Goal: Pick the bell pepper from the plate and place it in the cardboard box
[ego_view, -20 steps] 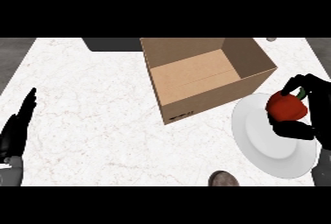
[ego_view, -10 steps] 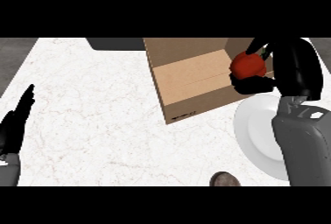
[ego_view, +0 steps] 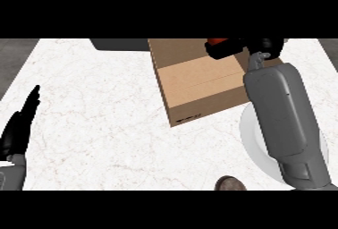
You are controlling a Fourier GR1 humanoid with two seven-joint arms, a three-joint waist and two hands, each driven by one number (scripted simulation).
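Observation:
The red bell pepper (ego_view: 215,41) shows as a small red patch at the top of the head view, over the far side of the open cardboard box (ego_view: 198,87). My right hand (ego_view: 238,48) is curled round it and hides most of it. The grey right forearm (ego_view: 284,116) stretches from the lower right across the white plate (ego_view: 251,136), which holds nothing that I can see. My left hand (ego_view: 20,125) rests open at the left edge, fingers straight and pointing up, far from the box.
A dark grey object (ego_view: 119,44) lies at the counter's far edge, left of the box. A small brown round thing (ego_view: 231,183) sits at the near edge to the left of the plate. White marble counter (ego_view: 99,112) spreads between my left hand and the box.
My right hand has lifted the pepper off the plate and carried it up and leftward, from beside the box to above its far side. The left hand has stayed still.

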